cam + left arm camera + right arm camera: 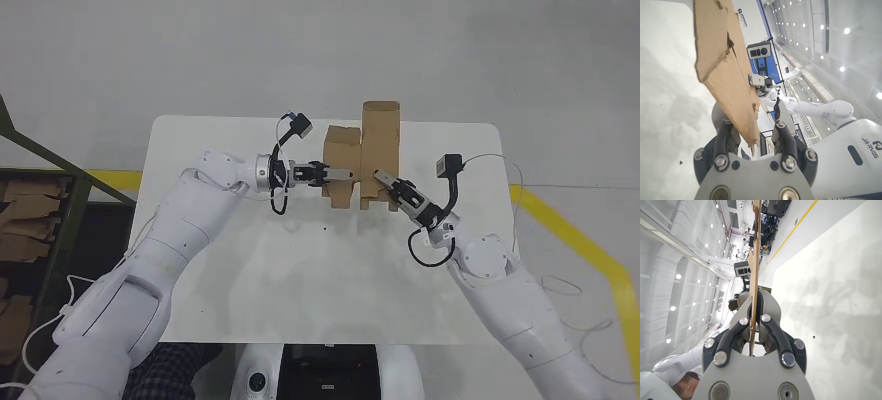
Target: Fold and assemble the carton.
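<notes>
A brown cardboard carton (pixel 378 140), partly unfolded with its flaps loose, is held up over the far middle of the white table (pixel 300 290). My left gripper (pixel 338 178) is at the carton's left side. In the left wrist view it (pixel 751 115) stands open, with a carton panel (pixel 723 62) reaching between its spread fingers and lying against one of them. My right gripper (pixel 388 183) is at the carton's right side, shut on a panel edge. In the right wrist view that gripper (pixel 754 300) pinches the panel (pixel 755 272), which appears edge-on.
A dark rack (pixel 30 215) with several flat cardboard pieces stands on the floor left of the table. Yellow floor tape (pixel 570 235) runs past the table's right side. The near half of the table is bare.
</notes>
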### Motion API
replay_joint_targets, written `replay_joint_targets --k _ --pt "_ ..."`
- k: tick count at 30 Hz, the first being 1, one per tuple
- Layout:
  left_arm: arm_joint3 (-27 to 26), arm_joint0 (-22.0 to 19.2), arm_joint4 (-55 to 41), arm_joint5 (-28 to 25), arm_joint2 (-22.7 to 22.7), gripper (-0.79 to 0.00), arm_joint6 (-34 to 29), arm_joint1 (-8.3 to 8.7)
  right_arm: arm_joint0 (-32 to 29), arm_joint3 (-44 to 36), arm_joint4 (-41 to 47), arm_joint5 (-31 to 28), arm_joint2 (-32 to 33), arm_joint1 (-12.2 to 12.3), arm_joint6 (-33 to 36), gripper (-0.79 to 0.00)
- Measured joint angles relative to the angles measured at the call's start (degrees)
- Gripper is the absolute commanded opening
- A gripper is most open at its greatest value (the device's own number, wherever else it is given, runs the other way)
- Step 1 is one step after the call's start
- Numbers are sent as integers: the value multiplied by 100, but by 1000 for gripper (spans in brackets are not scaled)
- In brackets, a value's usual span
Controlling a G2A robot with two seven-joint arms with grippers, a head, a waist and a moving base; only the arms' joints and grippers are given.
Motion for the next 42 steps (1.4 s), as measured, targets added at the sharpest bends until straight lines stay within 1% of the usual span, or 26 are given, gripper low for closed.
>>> replay_joint_targets --k 7,11,13,14,16,18,19,20,22,27,31,35,36,38,40,42 --pt "47 -19 -70 43 5 -665 -43 -6 -28 8 -35 -58 67 -39 42 -785" --pt "64 -37 -136 95 21 -742 -96 -14 -44 4 -91 -108 99 -61 81 -785" --pt "72 -48 -141 107 25 -785 -107 -15 -50 -1 -123 -130 109 -69 109 -603" --pt "77 -54 -143 110 27 -785 -110 -15 -53 -2 -138 -138 118 -74 137 -548" --pt "82 -61 -143 118 30 -785 -118 -15 -53 -1 -150 -136 136 -80 183 -462" --pt "87 -68 -150 137 36 -785 -137 -14 -50 0 -163 -133 166 -84 252 -413" --pt "87 -71 -157 147 38 -785 -148 -14 -48 4 -162 -131 184 -85 286 -363" --pt "85 -72 -170 167 43 -785 -167 -13 -47 11 -149 -132 210 -85 334 -292" --pt "66 -73 -203 213 56 -785 -215 -11 -41 31 -108 -155 259 -84 421 -234" --pt "-28 -56 -309 352 97 -785 -352 6 61 215 111 -316 485 -64 828 -191" --pt "-55 -47 -291 423 150 -785 -425 19 247 450 256 -431 670 -33 1362 -163" --pt "-87 -65 -234 500 224 -785 -502 28 554 804 840 -298 767 2 2482 -175" --pt "-107 -70 -213 518 249 -785 -520 31 674 954 1040 -233 792 9 2902 -188" --pt "-127 -72 -203 535 279 -785 -535 41 872 1202 1197 -204 840 22 3460 -197" --pt "-132 -71 -206 535 293 -785 -535 50 1014 1371 1224 -213 850 26 3777 -206" --pt "-138 -76 -205 537 310 -785 -538 61 1146 1511 1188 -247 825 24 4046 -243"
